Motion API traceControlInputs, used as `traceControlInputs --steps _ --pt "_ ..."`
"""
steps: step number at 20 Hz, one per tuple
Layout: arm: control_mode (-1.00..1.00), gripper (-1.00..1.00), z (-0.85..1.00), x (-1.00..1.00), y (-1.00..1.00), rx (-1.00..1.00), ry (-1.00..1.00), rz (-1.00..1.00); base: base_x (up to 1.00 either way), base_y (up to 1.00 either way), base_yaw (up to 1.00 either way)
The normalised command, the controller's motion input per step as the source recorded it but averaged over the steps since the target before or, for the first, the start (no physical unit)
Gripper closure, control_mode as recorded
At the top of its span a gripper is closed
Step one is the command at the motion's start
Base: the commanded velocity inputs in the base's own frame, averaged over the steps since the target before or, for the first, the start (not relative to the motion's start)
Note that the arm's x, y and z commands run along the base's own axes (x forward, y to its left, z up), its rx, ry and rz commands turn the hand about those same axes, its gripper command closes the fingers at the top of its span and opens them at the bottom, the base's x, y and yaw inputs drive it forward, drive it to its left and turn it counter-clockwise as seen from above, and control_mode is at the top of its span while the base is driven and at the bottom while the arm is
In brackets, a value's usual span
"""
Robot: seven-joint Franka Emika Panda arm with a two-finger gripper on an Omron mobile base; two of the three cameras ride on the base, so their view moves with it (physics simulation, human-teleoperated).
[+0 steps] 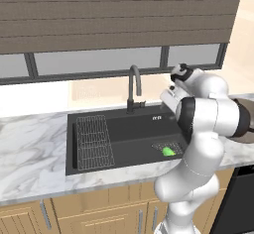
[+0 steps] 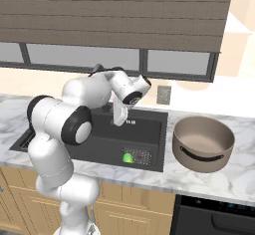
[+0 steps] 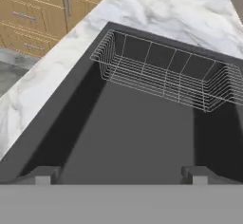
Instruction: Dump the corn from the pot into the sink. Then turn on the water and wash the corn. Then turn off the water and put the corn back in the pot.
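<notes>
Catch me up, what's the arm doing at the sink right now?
The corn already lies in the sink, on the drain grate near the front right corner. The pot sits upright and empty on the counter to the sink's right. The claw is open and holds nothing, hovering over the basin near the faucet. No water can be seen running, so washing likely comes next.
</notes>
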Motion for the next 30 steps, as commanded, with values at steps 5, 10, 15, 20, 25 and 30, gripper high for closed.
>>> traceControlInputs --steps 5,10,15,20,25,30 --pt "-1.0 -1.0 -0.08 -0.11 0.0 -0.41 -0.01 0.37 0.0 0.0 0.0" --pt "-1.0 -1.0 -0.36 -0.47 0.0 -0.37 -0.08 0.35 0.0 0.0 0.0" --pt "-1.0 -1.0 -0.61 -0.4 -0.13 -0.23 -0.09 0.32 0.0 0.0 0.0" --pt "-1.0 -1.0 -0.4 -0.03 -0.38 -0.1 -0.06 0.34 0.0 0.0 0.0" --pt "-1.0 -1.0 -0.24 0.01 -0.45 0.0 -0.11 0.36 0.0 0.0 0.0" --pt "-1.0 -1.0 -0.64 0.02 -0.15 0.03 0.0 0.37 0.0 0.0 0.0"
